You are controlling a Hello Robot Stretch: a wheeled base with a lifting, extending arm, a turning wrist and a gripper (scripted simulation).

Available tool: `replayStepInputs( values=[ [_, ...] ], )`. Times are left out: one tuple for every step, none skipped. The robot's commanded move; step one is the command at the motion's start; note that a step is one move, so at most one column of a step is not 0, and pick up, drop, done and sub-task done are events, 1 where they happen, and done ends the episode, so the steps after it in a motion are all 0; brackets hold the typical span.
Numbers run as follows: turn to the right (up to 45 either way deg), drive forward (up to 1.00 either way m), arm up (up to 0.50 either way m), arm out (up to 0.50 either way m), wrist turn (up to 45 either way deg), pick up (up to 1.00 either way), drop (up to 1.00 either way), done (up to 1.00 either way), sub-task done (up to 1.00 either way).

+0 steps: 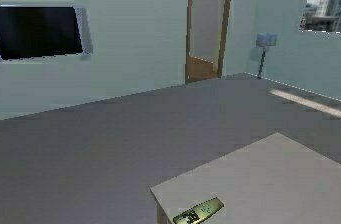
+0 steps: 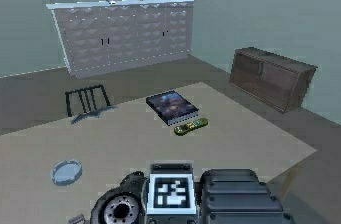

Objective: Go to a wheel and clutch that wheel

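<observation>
At the arm side view's bottom edge the arm's dark bulk (image 2: 233, 200) carries a white marker square (image 2: 174, 192). Left of the square is the gripper's dark body (image 2: 130, 188), low over the beige table (image 2: 248, 140). A dark round thing with a pale hub (image 2: 118, 209), shaped like a wheel, sits right at the gripper. I cannot tell whether the gripper holds anything, because its far end is hard to make out against the table.
The table holds a book (image 2: 173, 105), a small yellow-green remote-like thing (image 2: 189, 126) (image 1: 198, 212), a dark wire rack (image 2: 86, 100) and a grey disc (image 2: 67, 172). Beyond stand a pale sideboard (image 2: 123, 35) and a wooden chest (image 2: 273, 78). Ahead are grey floor (image 1: 108, 150), a wall TV (image 1: 38, 32), a doorway (image 1: 206, 40) and a floor lamp (image 1: 266, 45).
</observation>
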Motion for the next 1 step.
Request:
replayStepInputs(
  values=[
    [0.0, 0.0, 0.0, 0.2, 0.0, 0.0, 0.0, 0.0, 0.0]
  ],
)
